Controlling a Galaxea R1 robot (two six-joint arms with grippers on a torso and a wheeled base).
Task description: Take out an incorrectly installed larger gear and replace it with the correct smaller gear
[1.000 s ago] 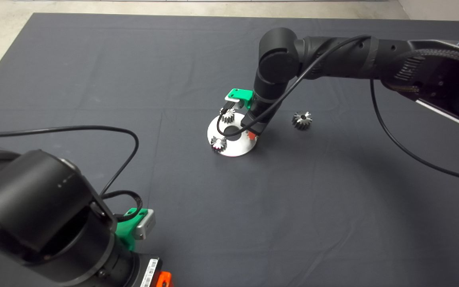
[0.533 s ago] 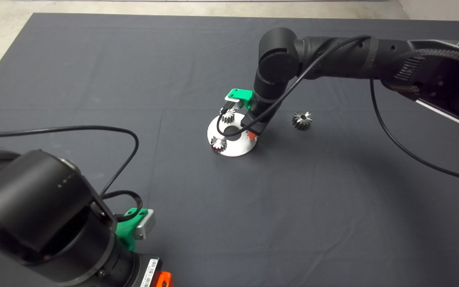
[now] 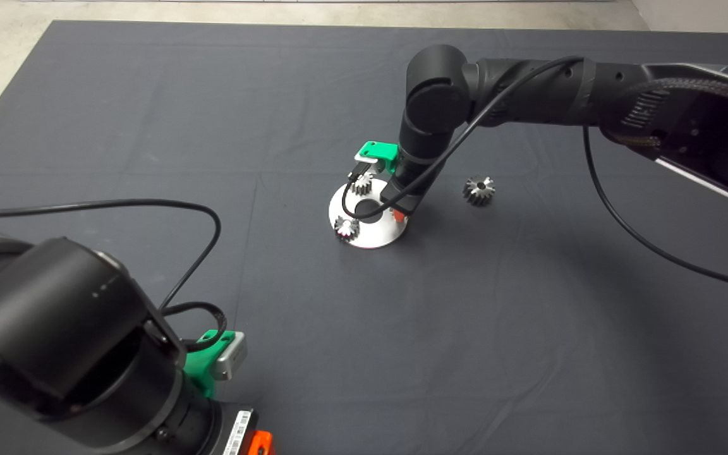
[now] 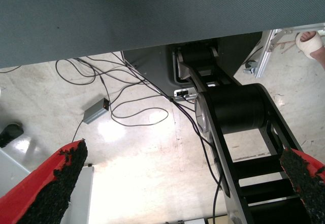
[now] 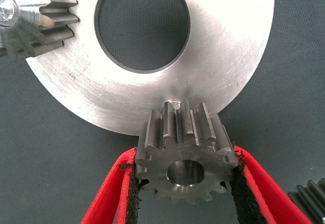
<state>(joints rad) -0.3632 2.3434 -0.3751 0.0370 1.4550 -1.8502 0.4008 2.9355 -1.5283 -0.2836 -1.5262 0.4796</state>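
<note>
My right gripper point(image 5: 185, 158) is shut on the smaller gear point(image 5: 185, 170), a dark steel spur gear with short straight teeth. It holds the gear at the rim of the round silver plate point(image 5: 228, 56), beside the plate's centre hole. In the head view the right gripper point(image 3: 395, 218) stands at the plate's right edge point(image 3: 373, 237), and the wrist hides the held gear. Two twin small gears point(image 3: 361, 183) point(image 3: 346, 227) sit on the plate. The larger gear point(image 3: 479, 189), with flared teeth, lies on the mat right of the plate. My left gripper point(image 4: 185, 155) is open and parked at the lower left.
The dark mat point(image 3: 465, 328) surrounds the plate. A black cable point(image 3: 149, 205) loops over the mat from the left arm. The left wrist view shows the floor, loose cables point(image 4: 132, 112), the robot's base point(image 4: 233, 107) and a person's foot point(image 4: 311, 43).
The right arm has shifted slightly to the left over the plate, still gripping the smaller gear. The left arm has not moved.
</note>
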